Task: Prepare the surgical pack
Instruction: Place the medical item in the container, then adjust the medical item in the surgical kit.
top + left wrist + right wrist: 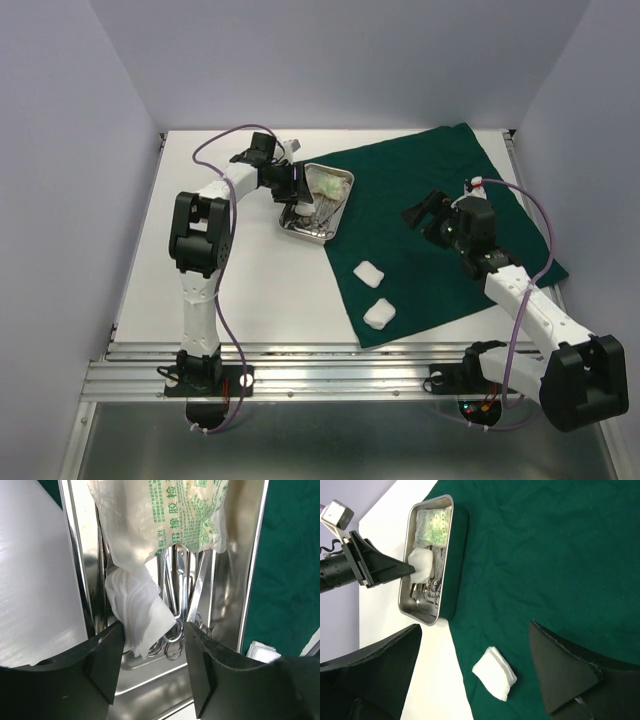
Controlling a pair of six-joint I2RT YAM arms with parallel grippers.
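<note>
Lying on the near part of the drape point(450, 180) are one gauze pad point(379, 314) and a second gauze pad point(370, 272); the right gripper point(475, 630) hangs over the cloth, fingers spread, empty. Farther left, the steel tray point(340, 215) straddles the drape's edge — the left gripper point(154, 630) brackets a third gauze pad point(137, 610) above the forceps point(172, 640), pinched or not I cannot tell — packet point(170, 515) at the far end.
</note>
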